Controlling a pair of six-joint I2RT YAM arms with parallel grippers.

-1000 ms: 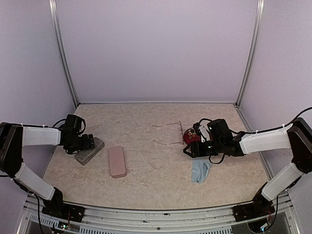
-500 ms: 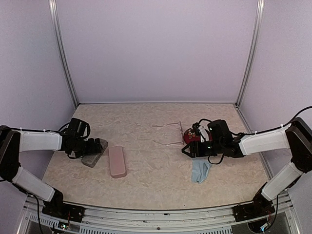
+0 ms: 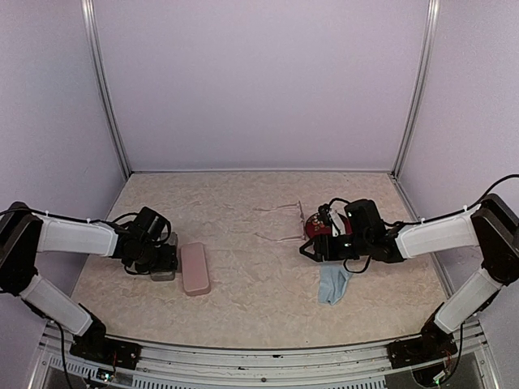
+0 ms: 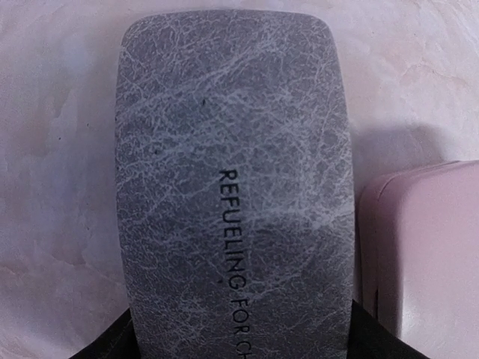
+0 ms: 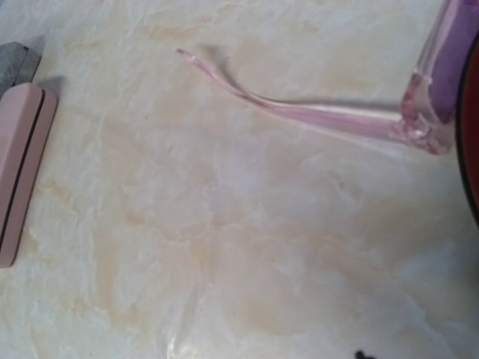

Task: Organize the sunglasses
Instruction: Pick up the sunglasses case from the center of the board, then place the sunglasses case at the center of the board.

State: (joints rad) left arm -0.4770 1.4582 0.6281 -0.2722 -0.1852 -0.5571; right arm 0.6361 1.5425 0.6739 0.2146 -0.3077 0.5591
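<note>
Sliding right across the beige marbled table (image 3: 243, 190), your left gripper (image 3: 160, 261) pinches the grey crackle-textured oblong case (image 4: 232, 187). The case now sits just beside the pink oblong case (image 3: 195, 268), not out at the left. Likely staging; the sunglasses aren't cased yet. The right gripper (image 3: 310, 248) has barely moved, and its fingers are part open. A light-blue cloth (image 3: 332, 284) lies near it. A round red flower-patterned object rests by its tips. The pale clear-pink sunglasses (image 5: 314, 112) sit alongside it, slim arms splayed and apt to snag.
</note>
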